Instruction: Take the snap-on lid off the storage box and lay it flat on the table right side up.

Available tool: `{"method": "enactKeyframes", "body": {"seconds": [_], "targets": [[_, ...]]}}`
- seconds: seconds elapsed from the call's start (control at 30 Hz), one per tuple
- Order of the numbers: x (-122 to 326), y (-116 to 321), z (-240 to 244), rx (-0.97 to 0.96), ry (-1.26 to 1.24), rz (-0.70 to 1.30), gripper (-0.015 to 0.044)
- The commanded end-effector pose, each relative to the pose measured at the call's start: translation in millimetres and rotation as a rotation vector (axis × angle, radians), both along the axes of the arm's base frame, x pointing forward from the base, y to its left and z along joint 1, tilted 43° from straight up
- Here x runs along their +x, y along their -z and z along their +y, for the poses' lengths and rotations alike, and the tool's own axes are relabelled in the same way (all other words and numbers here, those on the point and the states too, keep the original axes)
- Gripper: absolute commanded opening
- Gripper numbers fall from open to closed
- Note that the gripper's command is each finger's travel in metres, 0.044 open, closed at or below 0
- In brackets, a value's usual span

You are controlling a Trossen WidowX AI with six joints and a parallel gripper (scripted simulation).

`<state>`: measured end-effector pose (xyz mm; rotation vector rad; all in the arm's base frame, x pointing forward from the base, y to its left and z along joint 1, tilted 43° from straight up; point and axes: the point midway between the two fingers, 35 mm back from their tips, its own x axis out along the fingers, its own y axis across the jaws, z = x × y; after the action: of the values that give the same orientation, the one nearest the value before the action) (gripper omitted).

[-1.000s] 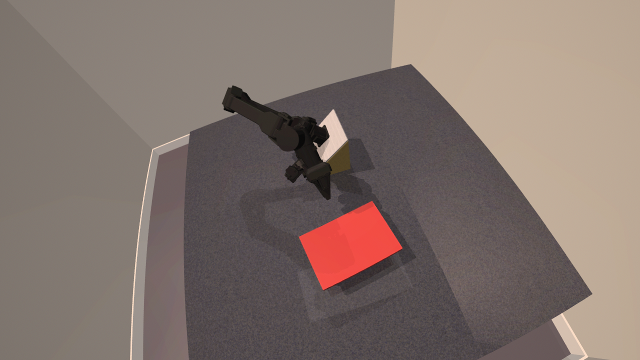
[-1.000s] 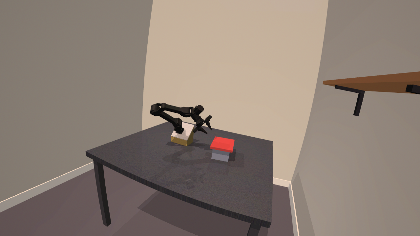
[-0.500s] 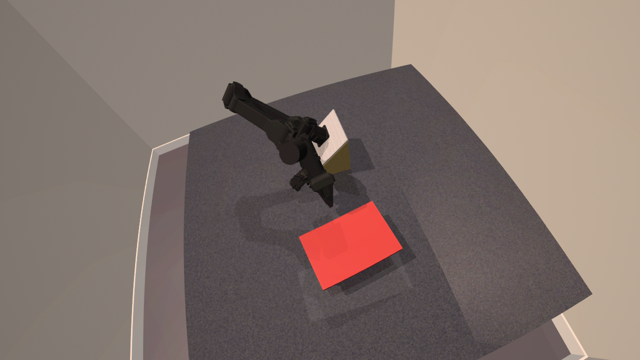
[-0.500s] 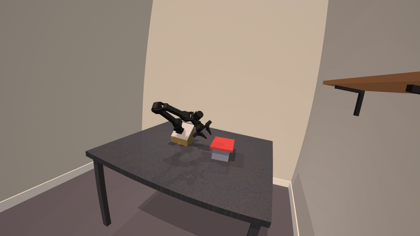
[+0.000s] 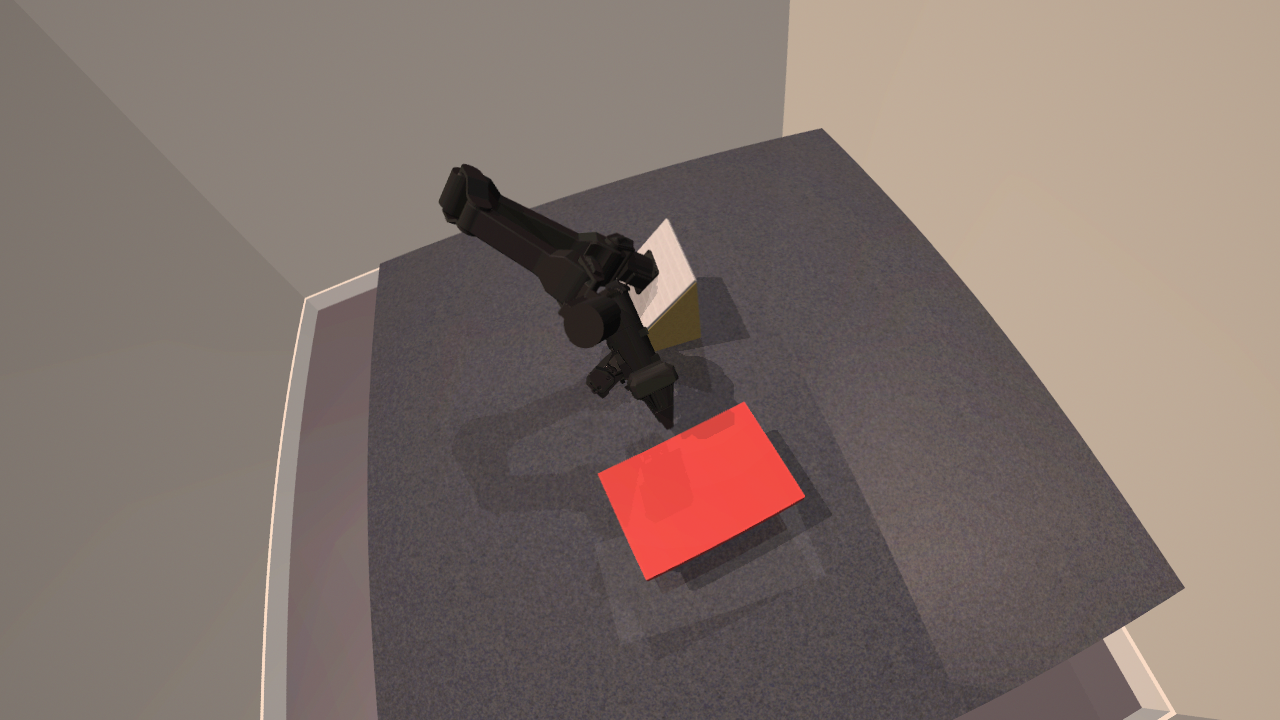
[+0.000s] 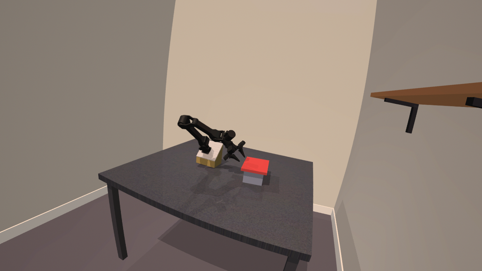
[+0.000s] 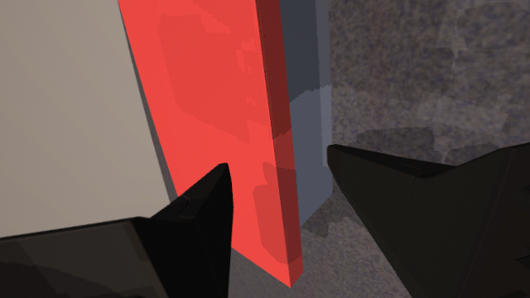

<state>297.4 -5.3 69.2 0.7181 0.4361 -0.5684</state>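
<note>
The gripper (image 5: 633,407) (image 6: 241,159) (image 7: 279,163) was spread about halfway, with nothing pinched in it. Its two black tips pointed down and toward the lid (image 5: 707,492) (image 6: 255,164) (image 7: 207,83), one tip over the red top side and the other lower down, beside the box. The edge of the lid ran through the gap between the tips in the wrist view, but I could not tell if a tip touched it. The lid was red and flat, and it sat on top of the gray box (image 6: 253,178) (image 7: 312,136), sticking out past its sides. The box stood on the dark table (image 5: 492,608) (image 6: 202,198) (image 7: 393,83), to the right of the arm (image 5: 528,237) (image 6: 205,129) in the outside view. The arm stood on a block (image 5: 677,324) (image 6: 218,159) with a pale sloping top, and reached out from it to the lid. The job looked to be at its first step, getting set to grab the lid, which was not yet off. The next move likely called for sliding a little more onto the lid's edge, then squeezing and lifting. A hard pull might drag the box along, so the lift should be gentle and straight.
</note>
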Motion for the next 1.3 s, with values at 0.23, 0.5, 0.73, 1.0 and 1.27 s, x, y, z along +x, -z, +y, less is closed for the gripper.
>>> {"method": "enactKeyframes", "body": {"seconds": [0.23,0.5,0.73,1.0,1.27], "targets": [[14,10,-5,0.0,-0.006,-0.002,0.0235],[22,17,-11,-0.001,-0.006,-0.003,0.0235],[27,22,-14,-0.002,-0.007,-0.005,0.0235],[27,22,-14,-0.002,-0.007,-0.005,0.0142],[27,22,-14,-0.002,-0.007,-0.005,0.007]]}}
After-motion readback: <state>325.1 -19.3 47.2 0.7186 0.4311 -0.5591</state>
